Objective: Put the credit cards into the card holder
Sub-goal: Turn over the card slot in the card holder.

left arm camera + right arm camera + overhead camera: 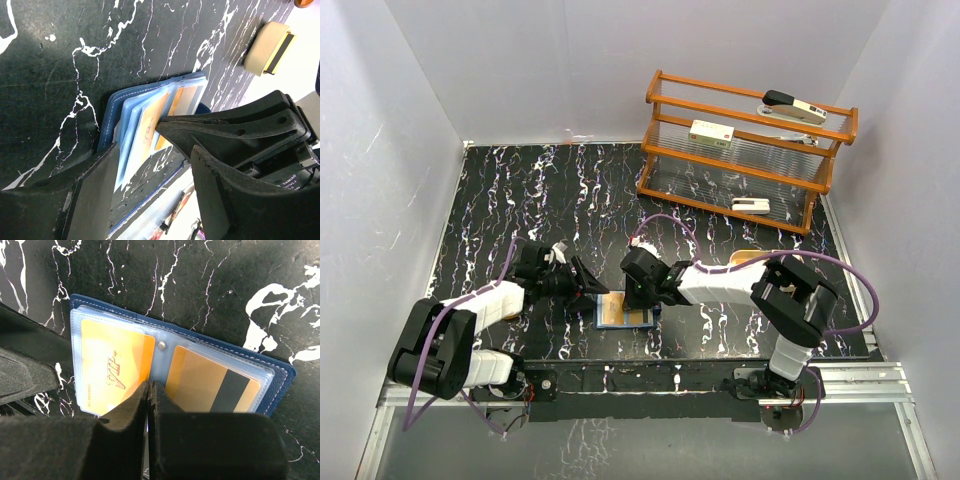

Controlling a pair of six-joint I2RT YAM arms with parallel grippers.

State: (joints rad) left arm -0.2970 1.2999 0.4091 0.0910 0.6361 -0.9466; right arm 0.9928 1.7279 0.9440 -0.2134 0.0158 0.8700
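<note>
**Top view**
- Worktop (pixel 520 200): black, white-veined.
- Holder (pixel 625 312): lies open and flat at the middle of the worktop's near edge, tan inside showing.
- Left tool (pixel 588 283): tips just beside the holder's left edge.
- Right tool (pixel 638 298): points down onto the holder from the far side.
- Rack (pixel 652 130): wooden, at the far right corner, carrying white devices (pixel 711 131).
- Tan object (pixel 750 258): near the right edge, partly hidden behind the right arm.

**Left wrist view**
- Left tool (pixel 155 155): jaws stand about half apart and grip nothing, one finger (pixel 75 200) at the holder's (pixel 112 117) blue border.
- Cards (pixel 150 125): orange, lying under clear sleeves.
- Right tool (pixel 165 127): its tip rests on the sleeves.
- Tan object (pixel 267 45): well apart from the holder, dark along one side.

**Right wrist view**
- Right tool (pixel 150 387): fingers pressed together over the holder's (pixel 280 372) middle fold. Whether a sleeve is pinched cannot be told.
- VIP card (pixel 112 365): orange, sleeved on one leaf.
- Striped card (pixel 210 382): gold with a dark band, sleeved on the other leaf.
- Snap stud (pixel 161 345): between the two leaves.
</note>
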